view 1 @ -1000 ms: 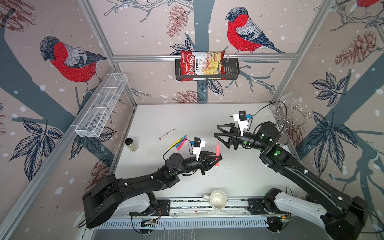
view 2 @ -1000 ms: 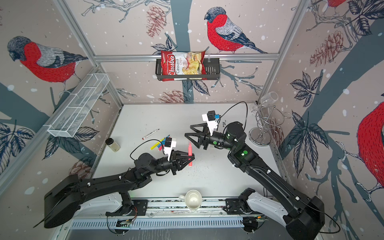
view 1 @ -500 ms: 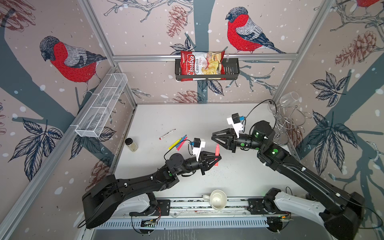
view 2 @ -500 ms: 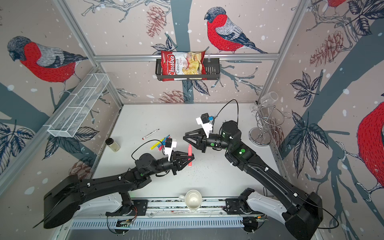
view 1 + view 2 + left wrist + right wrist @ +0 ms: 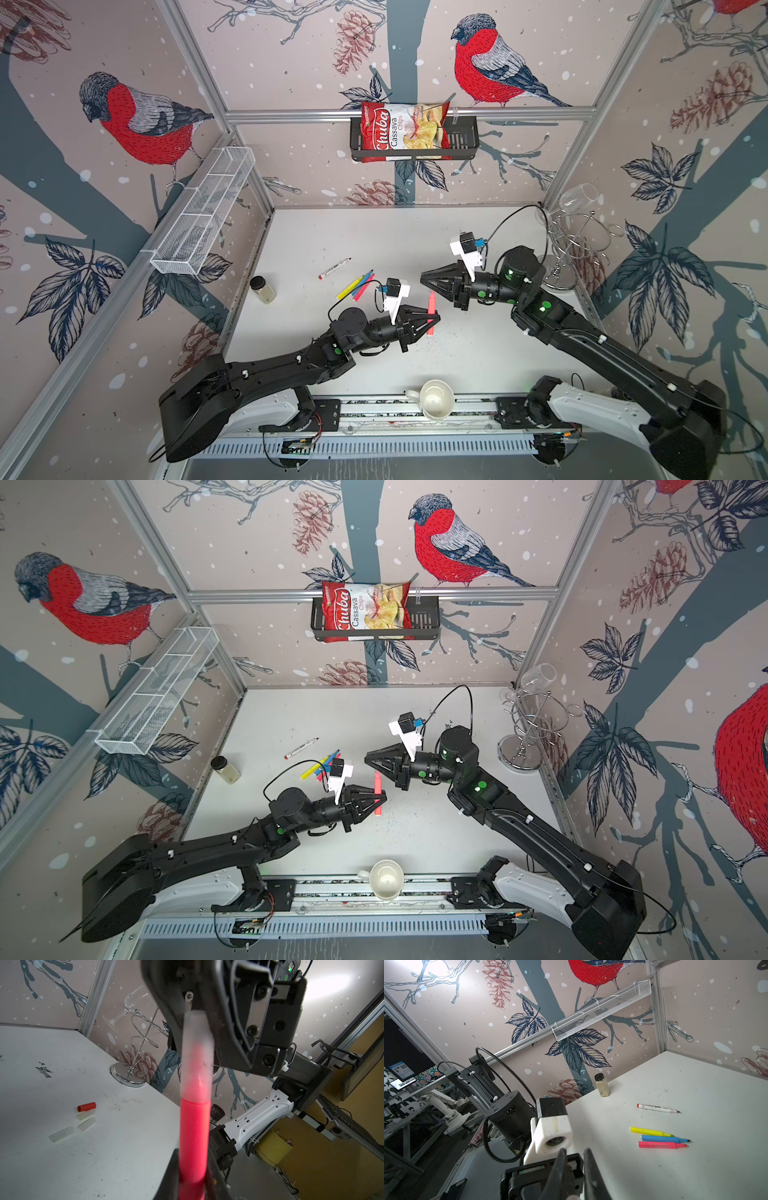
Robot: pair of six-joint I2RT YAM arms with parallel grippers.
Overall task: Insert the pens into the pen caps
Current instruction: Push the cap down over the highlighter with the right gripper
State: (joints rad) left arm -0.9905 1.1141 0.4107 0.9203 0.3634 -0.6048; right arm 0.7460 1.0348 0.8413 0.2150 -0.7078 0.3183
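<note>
My left gripper (image 5: 434, 319) (image 5: 193, 1184) is shut on a pink-red pen (image 5: 432, 311) (image 5: 194, 1136) and holds it upright over the table's middle. A translucent pen cap (image 5: 196, 1053) sits over its tip. My right gripper (image 5: 423, 277) (image 5: 575, 1152) is shut on the cap's far end. On the table, loose caps lie together: a red cap (image 5: 86, 1106) and three whitish caps (image 5: 87, 1123). A white pen (image 5: 657, 1108), a yellow pen (image 5: 651, 1132), a blue pen (image 5: 664, 1139) and a pink pen (image 5: 662, 1145) lie at the back left.
A spice jar (image 5: 262, 289) stands near the left wall. A white cup (image 5: 434, 400) sits at the front edge, and a wire glass stand (image 5: 575, 245) fills the back right corner. A mesh tray (image 5: 203, 216) hangs on the left wall.
My right gripper has moved left to the pen's tip and its jaws have gone from wide open to shut. The left arm has kept the pen still.
</note>
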